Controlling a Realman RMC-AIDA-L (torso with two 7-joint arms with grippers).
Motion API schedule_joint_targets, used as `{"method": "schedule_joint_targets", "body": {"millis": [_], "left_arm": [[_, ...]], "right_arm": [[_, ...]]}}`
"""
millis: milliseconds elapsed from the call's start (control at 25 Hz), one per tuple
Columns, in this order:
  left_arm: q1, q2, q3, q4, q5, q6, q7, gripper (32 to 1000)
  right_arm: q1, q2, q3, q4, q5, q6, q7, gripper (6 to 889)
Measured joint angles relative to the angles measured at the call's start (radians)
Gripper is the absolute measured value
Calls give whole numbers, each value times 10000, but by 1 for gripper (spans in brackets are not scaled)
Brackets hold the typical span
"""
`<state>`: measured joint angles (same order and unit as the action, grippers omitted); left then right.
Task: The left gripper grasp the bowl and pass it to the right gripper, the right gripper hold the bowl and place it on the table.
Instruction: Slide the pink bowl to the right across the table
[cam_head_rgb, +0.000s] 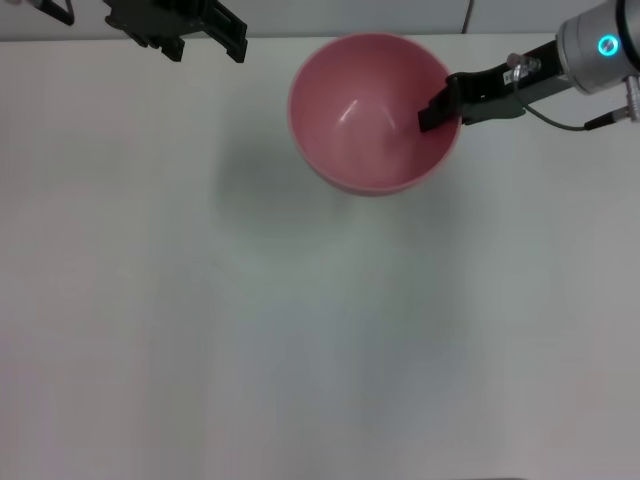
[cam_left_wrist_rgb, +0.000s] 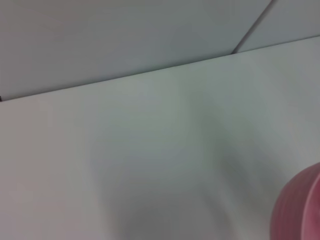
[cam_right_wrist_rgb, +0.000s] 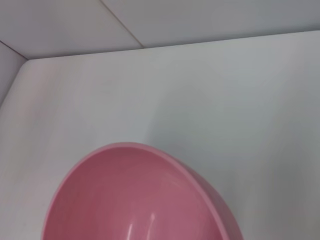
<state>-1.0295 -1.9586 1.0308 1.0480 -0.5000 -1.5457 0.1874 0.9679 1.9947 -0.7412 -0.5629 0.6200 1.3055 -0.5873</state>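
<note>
The pink bowl (cam_head_rgb: 365, 115) hangs near the far middle of the white table (cam_head_rgb: 300, 330), its shadow falling on the surface to its lower left. My right gripper (cam_head_rgb: 446, 104) reaches in from the right and is shut on the bowl's right rim, one finger inside the bowl. At the far left, well apart from the bowl, my left gripper (cam_head_rgb: 195, 35) has its fingers spread and nothing between them. In the right wrist view the bowl (cam_right_wrist_rgb: 135, 195) fills the lower part. Only a sliver of the bowl (cam_left_wrist_rgb: 297, 210) shows at a corner of the left wrist view.
The table's far edge (cam_head_rgb: 300, 38) meets a grey wall just behind the bowl. A thin grey cable (cam_head_rgb: 560, 120) trails from the right arm.
</note>
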Motion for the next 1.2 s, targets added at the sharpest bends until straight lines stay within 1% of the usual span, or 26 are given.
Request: {"method": "schedule_joint_targets", "body": {"millis": [40, 320, 520, 680, 800, 960, 1040, 1200], "left_arm": [[9, 13, -2, 0, 0, -16, -13, 804], [79, 13, -1, -81, 0, -36, -26, 804], [196, 21, 0, -91, 0, -21, -33, 804], [364, 25, -1, -91, 0, 42, -34, 804], [414, 27, -1, -91, 0, 58, -34, 804], [445, 29, -1, -92, 0, 124, -34, 804], [453, 29, -1, -94, 0, 145, -34, 804], [505, 15, 0, -96, 0, 151, -18, 803]], "right_arm": [[-28, -1, 1, -1, -19, 0, 0, 128], [-249, -19, -3, 7, -75, 12, -1, 128], [-486, -121, 3, 13, -47, 305, 145, 128], [-737, -135, -55, 31, -123, 351, 308, 128], [-850, -141, -60, 167, -251, 303, 380, 128], [-1081, -219, -11, 284, -474, 198, 451, 128], [-1239, -297, -5, 291, -493, 113, 582, 129], [-1455, -390, -57, 472, -510, -107, 709, 129]]}}
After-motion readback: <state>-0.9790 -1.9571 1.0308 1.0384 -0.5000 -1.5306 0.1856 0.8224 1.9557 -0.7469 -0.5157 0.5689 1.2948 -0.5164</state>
